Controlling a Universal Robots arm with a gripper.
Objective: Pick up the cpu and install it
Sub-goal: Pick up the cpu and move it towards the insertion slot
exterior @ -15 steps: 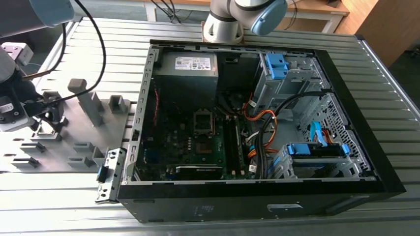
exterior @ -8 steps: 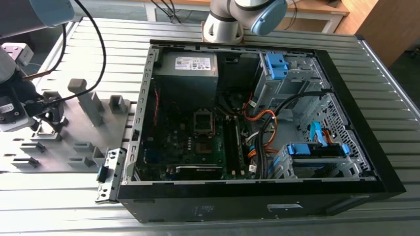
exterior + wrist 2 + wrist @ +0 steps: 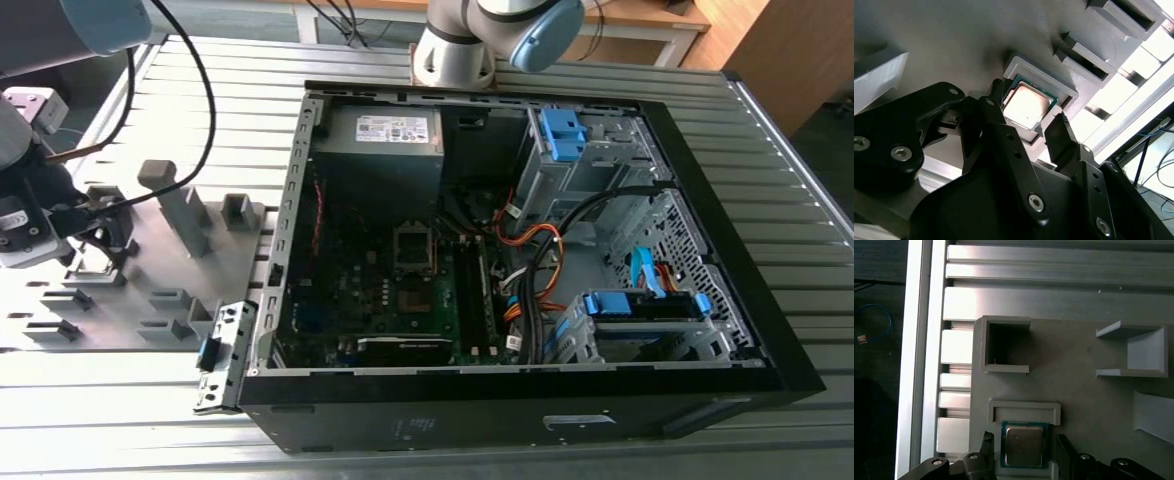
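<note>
The cpu [image 3: 1028,104] is a small square chip with a dull silver face and a green edge. It lies flat in a framed recess of the grey tray [image 3: 150,272]. My gripper [image 3: 1029,112] hangs low over the tray at the exterior view's left [image 3: 91,252]. It is open, with one black finger on each side of the cpu [image 3: 1024,446] and a narrow gap showing at both edges. The fingertips [image 3: 987,438] reach down to the level of the recess frame. The motherboard's square socket [image 3: 414,245] sits inside the open computer case [image 3: 694,230].
Raised grey blocks and posts [image 3: 176,205] stand on the tray close to the gripper. An open-sided pocket [image 3: 1004,345] lies just beyond the cpu's recess. The case's left wall [image 3: 296,230] rises between tray and motherboard. Cables [image 3: 534,250] and blue drive bays [image 3: 641,305] crowd the case's right half.
</note>
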